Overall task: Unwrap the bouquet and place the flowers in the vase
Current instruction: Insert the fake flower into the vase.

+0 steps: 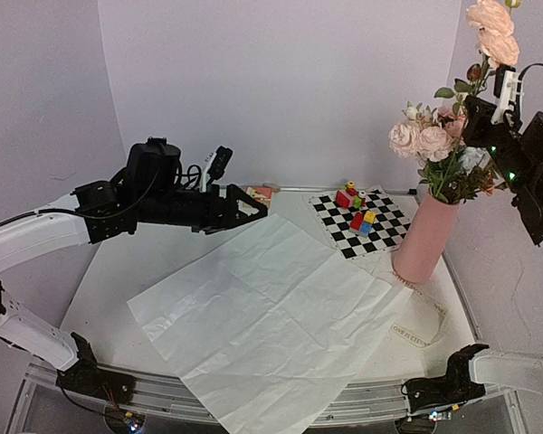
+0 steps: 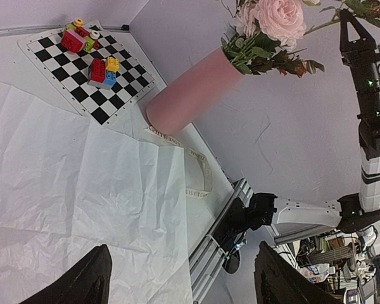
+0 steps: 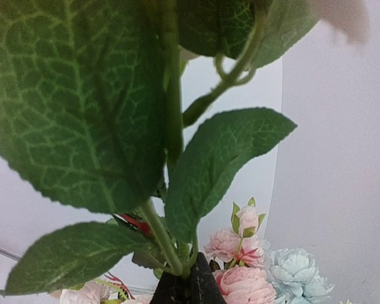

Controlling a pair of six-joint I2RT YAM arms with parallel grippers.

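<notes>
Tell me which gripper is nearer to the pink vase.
Right. The right gripper is above the vase, shut on a flower stem. The left gripper hangs open across the table, over the paper sheet's far edge.

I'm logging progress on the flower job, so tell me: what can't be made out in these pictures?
- Top view: stem ends inside the tall matte pink cylinder vase, hidden by its wall.
- Right wrist view: big green leaves block part of the view beyond the right gripper.
- Left wrist view: lettering on the cream ribbon strip, too small to read.
</notes>
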